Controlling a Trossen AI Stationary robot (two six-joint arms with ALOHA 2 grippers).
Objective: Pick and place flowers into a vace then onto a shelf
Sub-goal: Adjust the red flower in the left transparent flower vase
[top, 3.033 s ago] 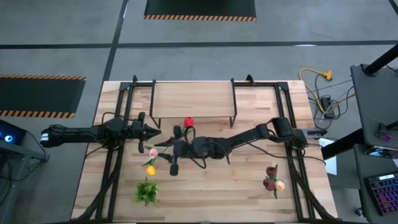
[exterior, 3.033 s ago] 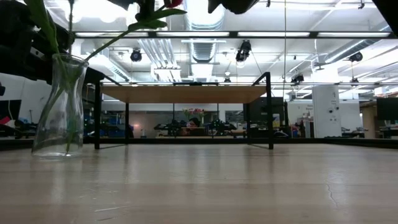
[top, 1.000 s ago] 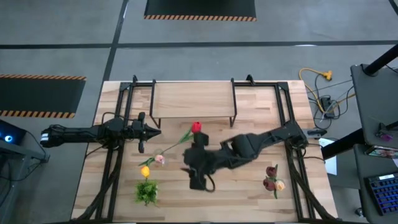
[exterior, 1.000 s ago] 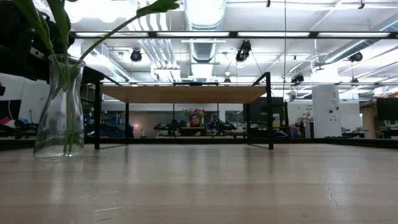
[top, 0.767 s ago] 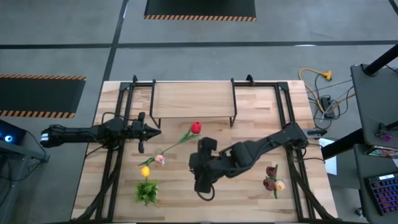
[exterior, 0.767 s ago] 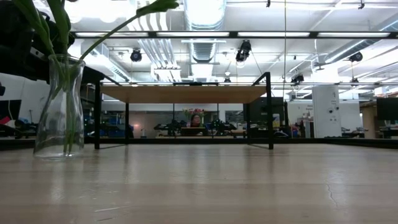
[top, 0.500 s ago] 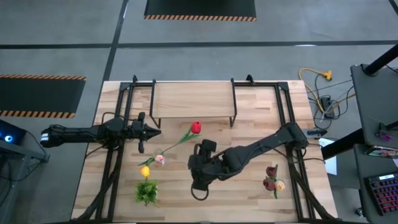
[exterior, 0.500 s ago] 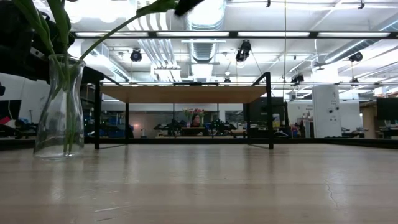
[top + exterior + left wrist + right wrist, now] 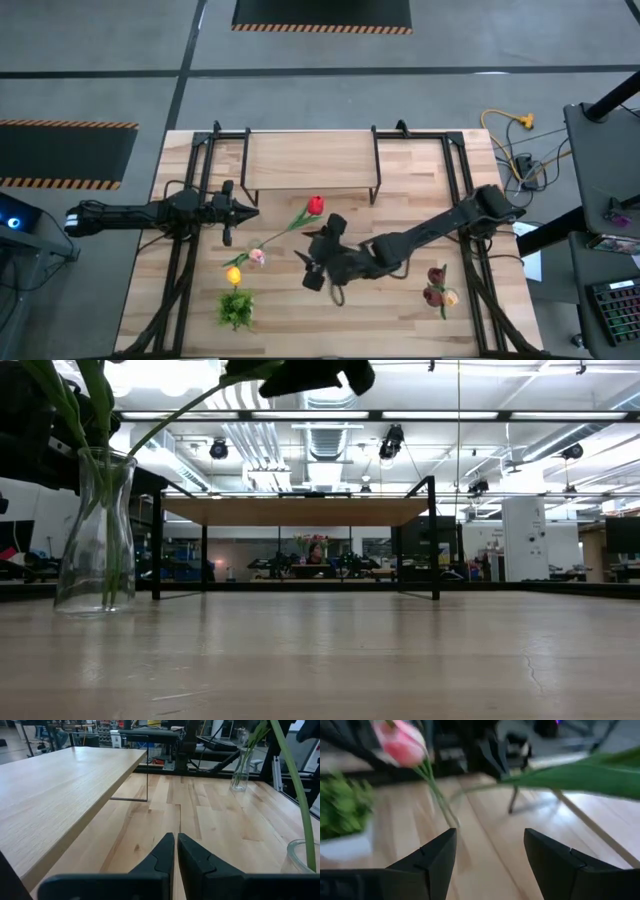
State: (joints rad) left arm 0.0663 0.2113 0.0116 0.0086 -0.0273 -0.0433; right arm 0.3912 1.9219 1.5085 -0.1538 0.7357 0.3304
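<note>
Overhead looks straight down; low camera level—both share the shelf (image 9: 310, 160).

My right fingers (image 9: 312, 266) no longer hold the red tulip (image 9: 316, 205); it now leans out of the vase (image 9: 96, 530) beside the pink one (image 9: 257, 257). I have swung away from the vase toward the middle of the table (image 9: 400, 310), fingers spread wide and empty.
</note>
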